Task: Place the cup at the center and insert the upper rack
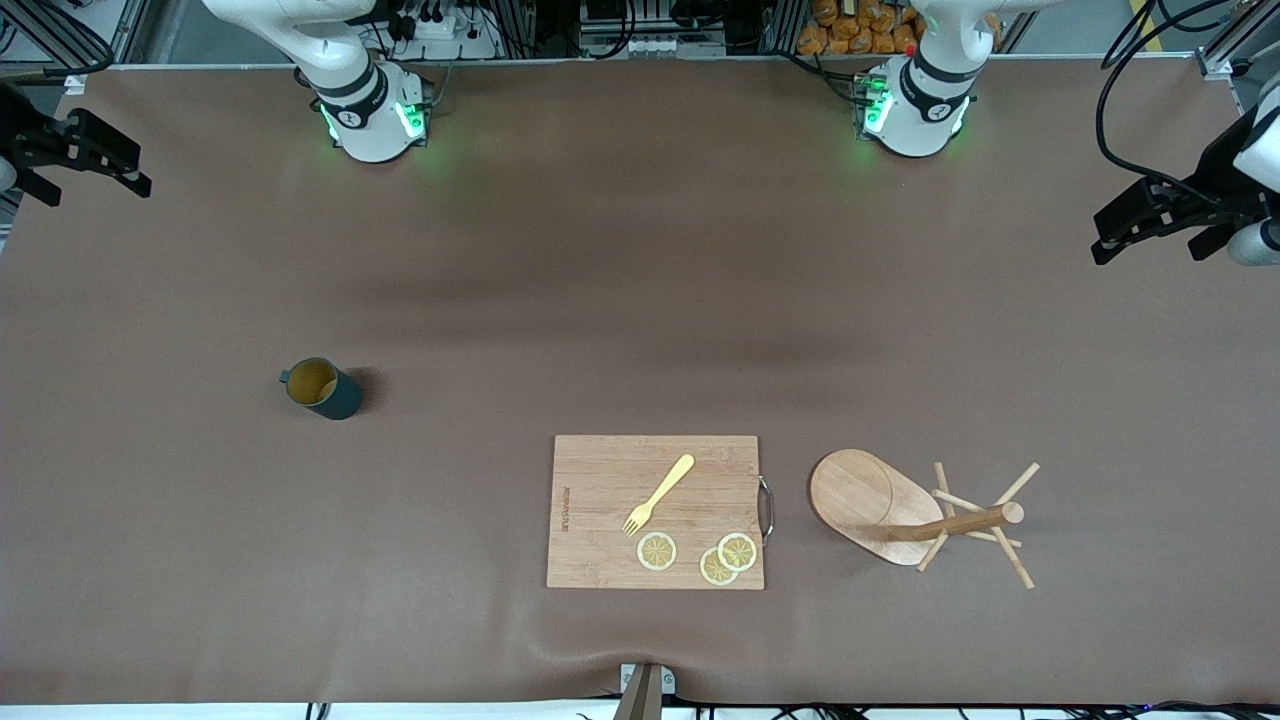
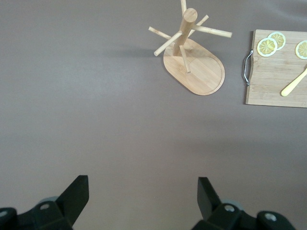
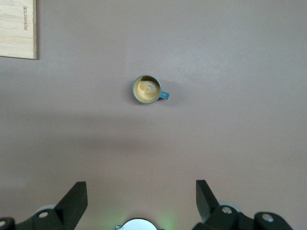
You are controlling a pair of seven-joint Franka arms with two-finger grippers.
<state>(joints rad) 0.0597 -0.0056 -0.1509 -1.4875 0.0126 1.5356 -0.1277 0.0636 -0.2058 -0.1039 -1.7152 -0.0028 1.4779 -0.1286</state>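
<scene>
The cup (image 1: 320, 388), a dark teal mug with a tan inside, stands upright on the brown table toward the right arm's end; the right wrist view shows the cup (image 3: 147, 89) from above with its handle out to one side. The upper rack (image 1: 900, 510), a light wooden mug tree, stands on its oval base toward the left arm's end, and the left wrist view looks down on the upper rack (image 2: 194, 67). My right gripper (image 1: 95, 185) (image 3: 141, 188) and left gripper (image 1: 1150, 245) (image 2: 142, 184) hang open and empty over the table's two ends, far from both things.
A wooden cutting board (image 1: 655, 510) (image 2: 278, 76) (image 3: 17, 28) lies beside the rack, nearer to the front camera than the cup. On it lie a yellow fork (image 1: 658, 495) and three lemon slices (image 1: 657, 551). The arm bases (image 1: 375, 120) (image 1: 915, 110) stand at the table's edge farthest from the front camera.
</scene>
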